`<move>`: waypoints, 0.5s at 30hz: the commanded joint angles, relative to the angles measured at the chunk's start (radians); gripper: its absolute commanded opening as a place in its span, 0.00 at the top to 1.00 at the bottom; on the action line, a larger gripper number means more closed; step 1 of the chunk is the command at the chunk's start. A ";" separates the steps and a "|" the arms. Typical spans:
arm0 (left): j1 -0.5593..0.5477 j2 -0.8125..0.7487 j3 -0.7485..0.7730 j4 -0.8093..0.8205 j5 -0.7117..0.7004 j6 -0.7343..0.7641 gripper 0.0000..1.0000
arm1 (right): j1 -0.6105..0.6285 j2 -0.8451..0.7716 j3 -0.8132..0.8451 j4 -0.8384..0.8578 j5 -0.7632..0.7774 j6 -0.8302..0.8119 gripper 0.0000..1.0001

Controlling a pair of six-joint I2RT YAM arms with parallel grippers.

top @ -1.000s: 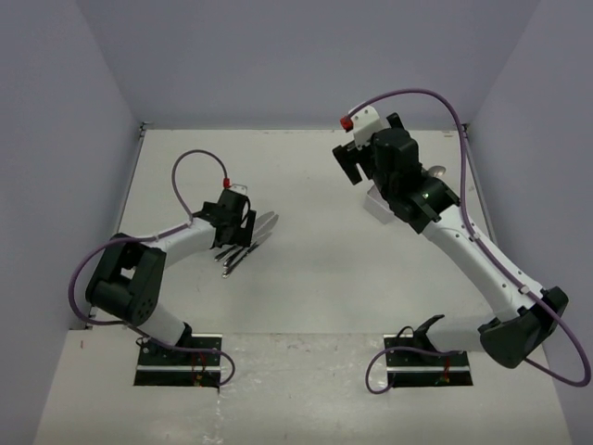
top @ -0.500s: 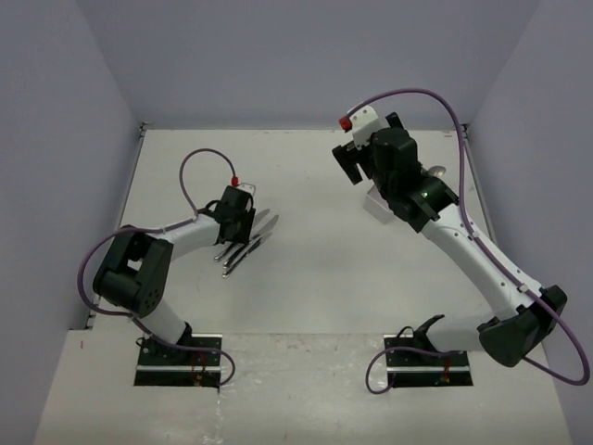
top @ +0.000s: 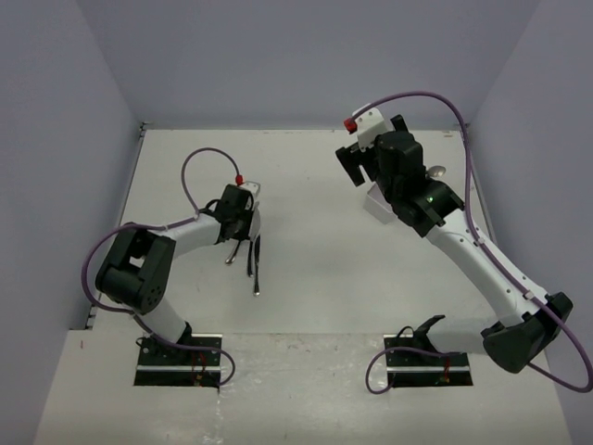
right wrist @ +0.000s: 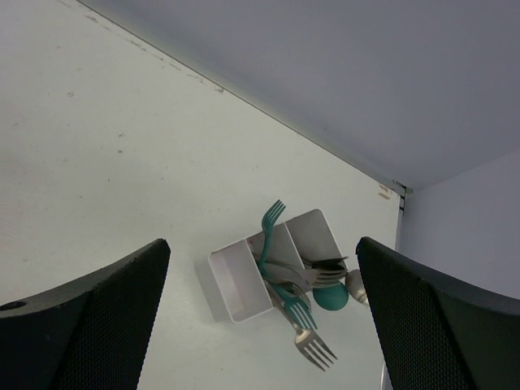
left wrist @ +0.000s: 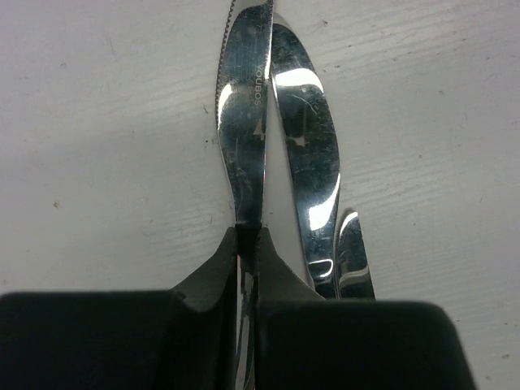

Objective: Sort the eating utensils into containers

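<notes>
My left gripper is shut on a silver serrated knife, its black fingers pinching the blade edge-on. Two more silver knives lie just right of it on the table. From above, the held knife points toward the near edge below the left gripper. My right gripper hangs open and holds nothing, high above the white container. Its left compartment holds nothing. Teal forks and silver forks stick out of the middle one. A teal spoon sits by the right one.
The right arm's wrist covers most of the container in the top view. A silver spoon pokes out near the table's right edge. A purple cable loops over the left arm. Grey walls close in the table on three sides.
The left gripper has gone from open to shut, pinching one knife. That knife has swung from lying aslant with the others to pointing at the near edge. The right arm barely moved.
</notes>
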 commanded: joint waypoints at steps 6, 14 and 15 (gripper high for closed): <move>0.000 -0.091 -0.028 0.009 0.087 -0.044 1.00 | -0.002 -0.129 -0.092 0.080 -0.017 0.095 0.01; -0.050 -0.221 0.010 0.075 0.012 -0.034 1.00 | -0.002 -0.192 -0.231 0.175 -0.244 0.317 0.01; -0.051 -0.229 0.013 0.078 0.006 -0.033 1.00 | -0.001 -0.195 -0.259 0.191 -0.278 0.332 0.01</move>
